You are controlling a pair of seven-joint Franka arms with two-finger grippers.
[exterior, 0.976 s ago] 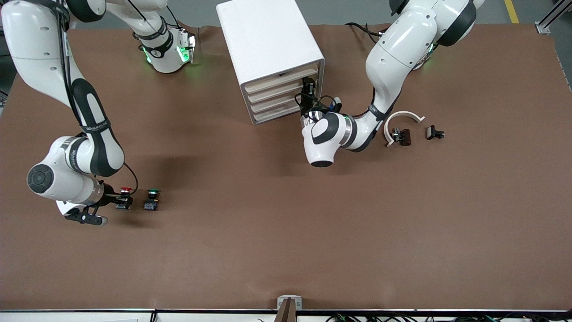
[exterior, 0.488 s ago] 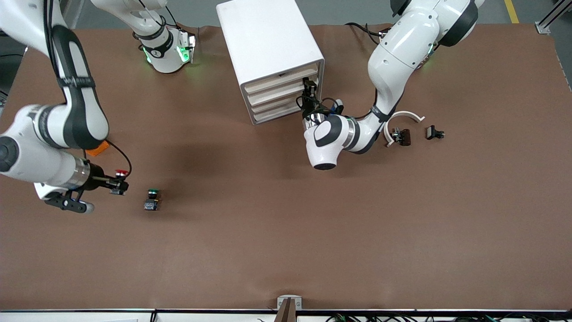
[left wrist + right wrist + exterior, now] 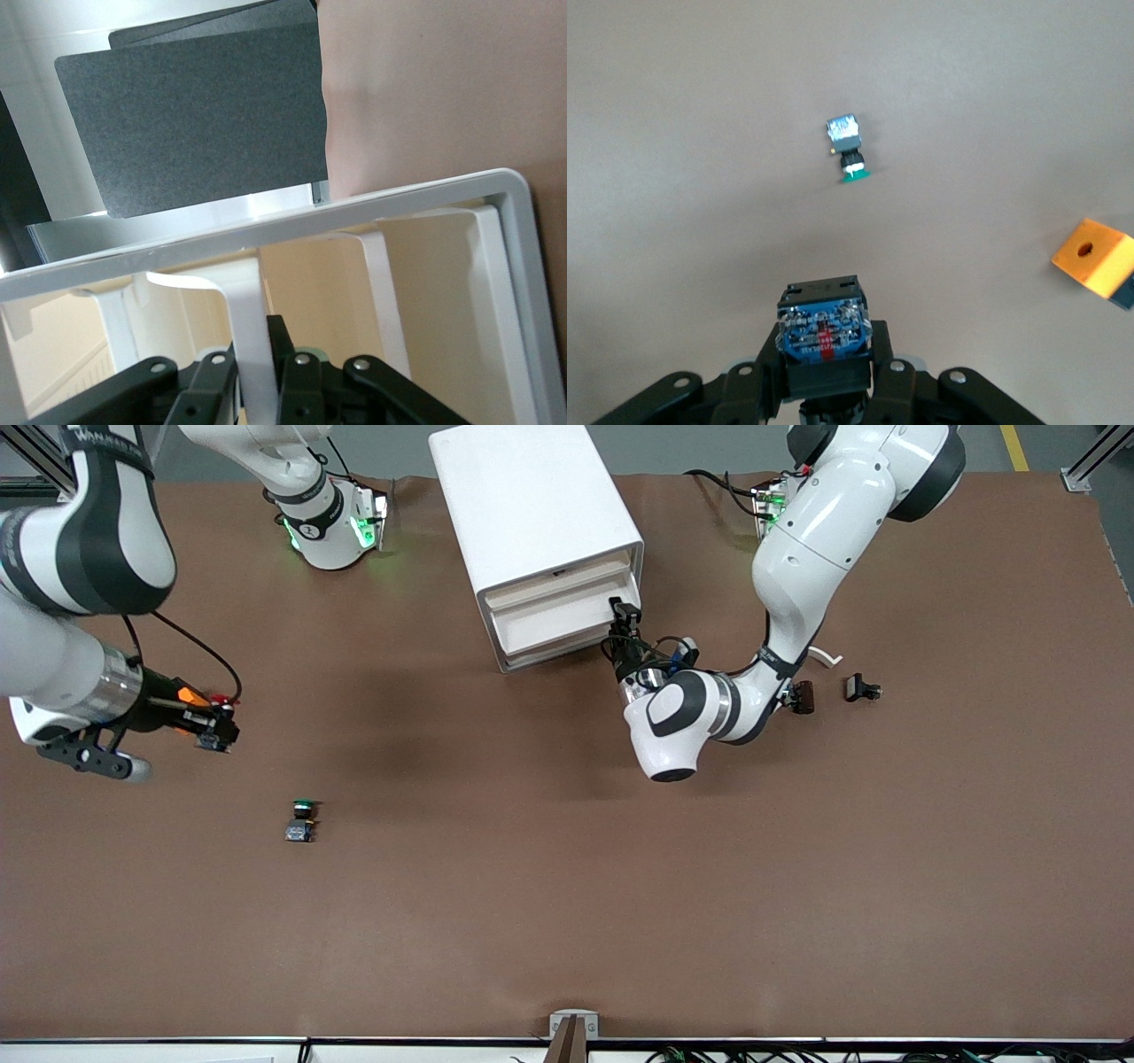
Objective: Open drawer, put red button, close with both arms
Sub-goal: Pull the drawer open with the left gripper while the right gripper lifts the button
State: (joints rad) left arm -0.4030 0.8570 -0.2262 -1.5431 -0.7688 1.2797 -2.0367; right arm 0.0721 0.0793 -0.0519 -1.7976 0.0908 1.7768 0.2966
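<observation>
Half red button hidden in right hand.

I see a small green-capped push button alone on the brown bench, around its eight o'clock. Toward the left arm's end sits a dark brown block, with a small black clip near it at three o'clock and a white curved strip at one o'clock. An orange cube with a round hole lies well apart from the button.
</observation>
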